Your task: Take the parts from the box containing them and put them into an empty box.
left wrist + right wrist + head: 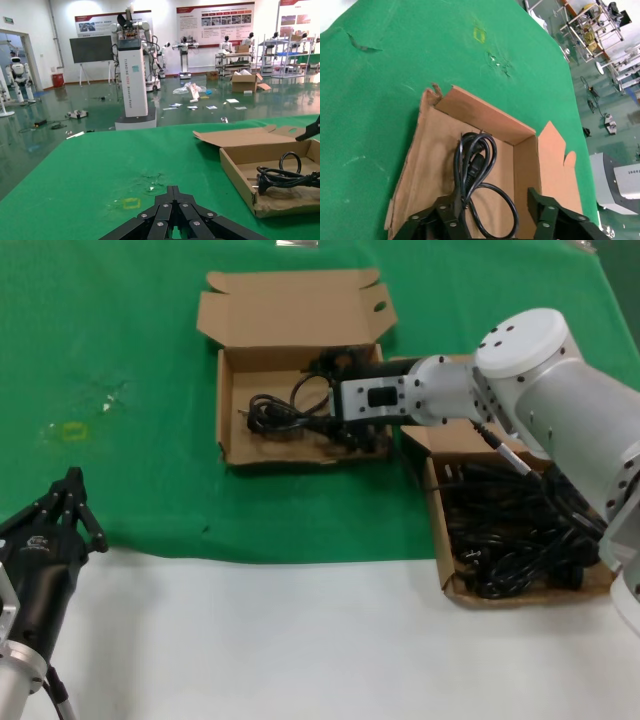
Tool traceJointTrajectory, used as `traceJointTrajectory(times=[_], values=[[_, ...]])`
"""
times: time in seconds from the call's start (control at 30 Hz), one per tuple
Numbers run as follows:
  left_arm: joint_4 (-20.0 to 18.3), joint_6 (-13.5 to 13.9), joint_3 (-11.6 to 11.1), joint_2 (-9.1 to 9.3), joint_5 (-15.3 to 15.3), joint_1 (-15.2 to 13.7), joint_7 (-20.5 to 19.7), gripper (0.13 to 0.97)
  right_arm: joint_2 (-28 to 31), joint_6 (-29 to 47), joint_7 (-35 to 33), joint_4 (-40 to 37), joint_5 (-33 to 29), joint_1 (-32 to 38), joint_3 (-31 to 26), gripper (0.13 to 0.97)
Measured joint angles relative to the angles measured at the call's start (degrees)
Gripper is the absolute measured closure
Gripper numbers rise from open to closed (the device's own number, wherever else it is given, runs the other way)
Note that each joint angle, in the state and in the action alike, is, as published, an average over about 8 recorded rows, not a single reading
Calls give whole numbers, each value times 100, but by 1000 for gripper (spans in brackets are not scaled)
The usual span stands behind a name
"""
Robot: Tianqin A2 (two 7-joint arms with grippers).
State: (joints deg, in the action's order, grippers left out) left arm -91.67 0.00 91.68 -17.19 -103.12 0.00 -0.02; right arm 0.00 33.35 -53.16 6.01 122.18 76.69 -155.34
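From your head camera, the right gripper [352, 405] reaches over the receiving box [232, 400], where one power cord [285, 412] lies; the full box [445, 540] of cords [510, 525] sits just right of the receiving box. The left gripper [62, 502] is parked well left of the receiving box, fingers closed together.

Your left wrist view shows the cord [285, 176] inside the receiving box [235, 165].

Your right wrist view shows the fingers [451, 212] spread, released, above the cord [475, 165].
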Motion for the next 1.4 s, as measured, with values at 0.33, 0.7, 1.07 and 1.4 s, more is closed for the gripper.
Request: traceJointTrajectory(times=[0.33,0.7,1.07,1.4], values=[[0,0,0,0,0,0,0,953,0,63,-155,-267,-494,125,714,504],[0,0,0,0,0,0,0,953,48,199,-307,-498,-1237,304,1727,272],[0,0,0,0,0,0,0,951,178,350,-375,-517,-1649,403,2344,175],[0,0,0,0,0,0,0,907,243,212,-159,-161,-1670,88,2520,129]])
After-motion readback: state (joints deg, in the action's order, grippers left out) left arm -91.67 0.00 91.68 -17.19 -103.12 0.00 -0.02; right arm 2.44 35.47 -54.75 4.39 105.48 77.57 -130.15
